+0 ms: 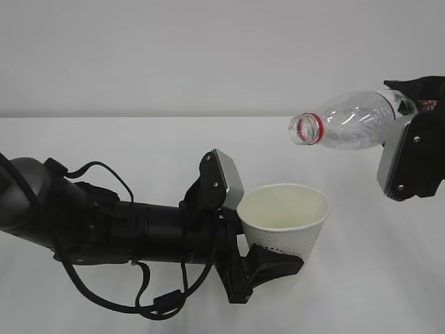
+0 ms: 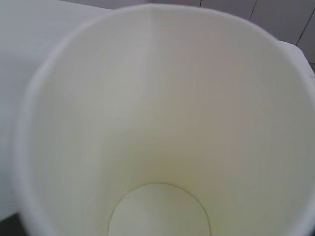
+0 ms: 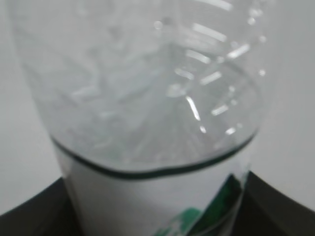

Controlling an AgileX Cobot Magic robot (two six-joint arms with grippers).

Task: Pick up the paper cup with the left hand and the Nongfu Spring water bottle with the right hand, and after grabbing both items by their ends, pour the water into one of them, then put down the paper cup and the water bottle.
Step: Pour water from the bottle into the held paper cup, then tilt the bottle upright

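Bottle [image 1: 348, 120] lies nearly level, mouth over the paper cup [image 1: 285, 223], clamped in the right hand [image 1: 410, 149]. We see the left hand [image 1: 240, 233] reaching in low, gripping the cup upright.

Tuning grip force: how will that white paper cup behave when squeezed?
The white tapered paper cup likely dents easily: thin walls, open rim. Probably very light; the left wrist view shows its inside dry. Its dimpled side may resist slipping in the left pincer.

Paper cup [image 1: 288, 223] upright, empty; water bottle [image 1: 344, 120] tipped horizontal, uncapped mouth above cup.
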